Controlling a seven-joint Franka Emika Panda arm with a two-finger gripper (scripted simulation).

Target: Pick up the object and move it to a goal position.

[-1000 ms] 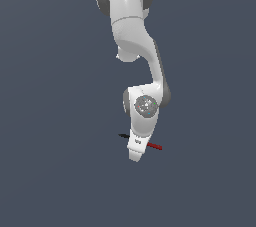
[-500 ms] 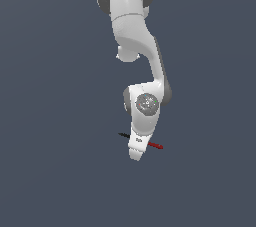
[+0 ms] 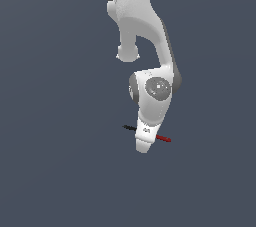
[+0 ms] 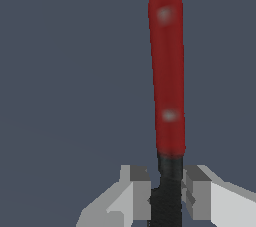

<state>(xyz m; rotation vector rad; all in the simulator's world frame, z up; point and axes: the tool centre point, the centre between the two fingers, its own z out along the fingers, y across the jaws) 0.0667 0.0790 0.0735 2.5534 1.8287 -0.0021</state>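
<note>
The object is a thin stick with one black half and one red half. In the wrist view its red half [image 4: 167,71] sticks out beyond my gripper [image 4: 167,193]. The black half sits between the two grey fingers [image 4: 137,193], which close on it from both sides. In the exterior view the stick [image 3: 163,138] lies roughly level across the white hand. Its black tip is towards the exterior view's left and its red end towards the right. My gripper [image 3: 146,135] holds it near its middle, and the hand hides the fingers.
The white arm [image 3: 145,31] reaches down from the top of the exterior view. Everything around it is a plain dark grey-blue ground [image 3: 55,171]. No other object and no goal marker shows in either view.
The gripper has risen a little and shifted slightly towards the exterior view's right, with the stick in it. The wrist has turned a bit.
</note>
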